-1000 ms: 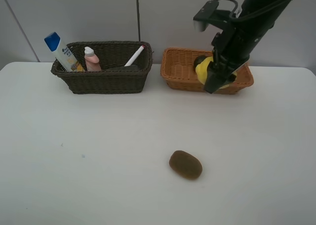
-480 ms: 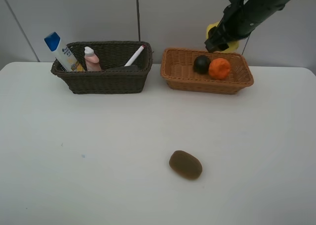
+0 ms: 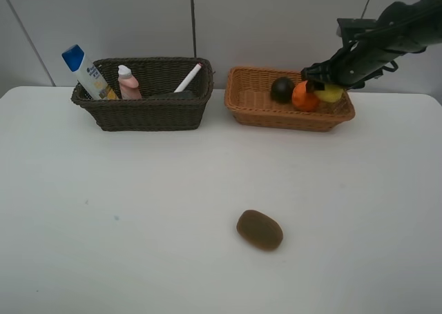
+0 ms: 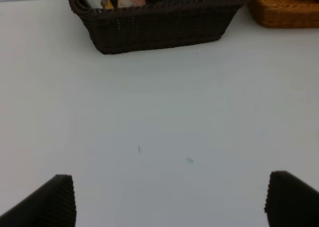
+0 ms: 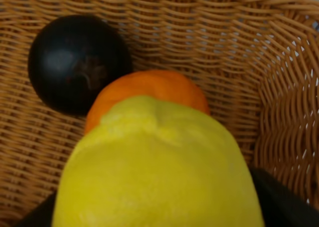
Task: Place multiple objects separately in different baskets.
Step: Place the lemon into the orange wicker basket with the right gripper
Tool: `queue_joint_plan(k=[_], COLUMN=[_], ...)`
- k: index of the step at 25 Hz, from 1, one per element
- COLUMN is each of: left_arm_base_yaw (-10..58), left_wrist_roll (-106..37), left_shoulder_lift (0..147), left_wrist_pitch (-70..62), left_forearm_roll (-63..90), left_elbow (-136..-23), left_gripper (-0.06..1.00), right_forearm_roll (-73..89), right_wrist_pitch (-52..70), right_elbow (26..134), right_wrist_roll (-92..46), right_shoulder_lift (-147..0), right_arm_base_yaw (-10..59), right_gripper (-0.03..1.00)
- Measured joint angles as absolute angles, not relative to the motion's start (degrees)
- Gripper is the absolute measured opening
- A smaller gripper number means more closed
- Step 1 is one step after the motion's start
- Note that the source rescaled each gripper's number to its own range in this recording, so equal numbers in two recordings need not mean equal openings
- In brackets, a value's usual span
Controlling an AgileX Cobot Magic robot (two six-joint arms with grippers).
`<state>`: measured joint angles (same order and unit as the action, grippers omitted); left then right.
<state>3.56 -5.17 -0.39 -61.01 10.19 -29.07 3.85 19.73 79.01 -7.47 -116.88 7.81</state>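
My right gripper (image 3: 327, 86) is shut on the yellow lemon (image 3: 331, 92), low over the right end of the orange-tan basket (image 3: 276, 115). In the right wrist view the lemon (image 5: 159, 172) hangs just above the orange (image 5: 149, 87), with the dark mangosteen (image 5: 75, 62) beside it on the wicker (image 5: 279, 87). The brown kiwi (image 3: 260, 230) lies alone on the table. The dark brown basket (image 3: 148, 114) holds the shampoo bottle (image 3: 86, 72), pink bottle (image 3: 128, 83) and white marker (image 3: 188, 78). My left gripper (image 4: 172, 202) is open above bare table, out of the exterior view.
The two baskets stand side by side along the table's far edge, against a grey wall. The left wrist view shows the dark basket (image 4: 159, 30) ahead and a corner of the tan basket (image 4: 284, 17). White tabletop (image 3: 138, 210) surrounds the kiwi.
The right arm carried the lemon from in front of the tan basket up behind it, then down over the basket's right end. The orange and mangosteen came into view.
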Motion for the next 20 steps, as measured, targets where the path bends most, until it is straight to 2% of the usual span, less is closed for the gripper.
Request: queue_joint_plan(k=[3,5,9,10,13,20], left_arm_base_yaw=[3.6,3.6,3.6,3.6,3.6,3.6], left_wrist_roll=[-5.2,-5.2,-5.2,-5.2,-5.2,-5.2], left_shoulder_lift=[-0.4,-0.4,-0.4,-0.4,-0.4,-0.4], left_wrist_pitch=[-61.0,-61.0,-61.0,-61.0,-61.0,-61.0], left_forearm_roll=[10.2,10.2,10.2,10.2,10.2,10.2], left_elbow=[-29.1,-29.1,-29.1,-29.1,-29.1,-29.1], left_gripper=[1.0,1.0,1.0,1.0,1.0,1.0], right_forearm_roll=[4.0,4.0,3.9,3.9,3.8,3.8], right_wrist_pitch=[17.2,16.3,17.0,17.6,19.3,28.5], right_elbow=[79.0,79.0,79.0,79.0,79.0,82.3], right_wrist_roll=[-7.3,-6.2,-4.9,-4.8,-4.4,-3.9], right_shoulder_lift=[-117.2,-117.2,-117.2,-117.2,-117.2,-117.2], right_arm_base_yaw=[7.8,7.8,7.8,7.8,7.8,7.8], right_gripper=[0.31,0.37,0.69,0.72,0.78,0.78])
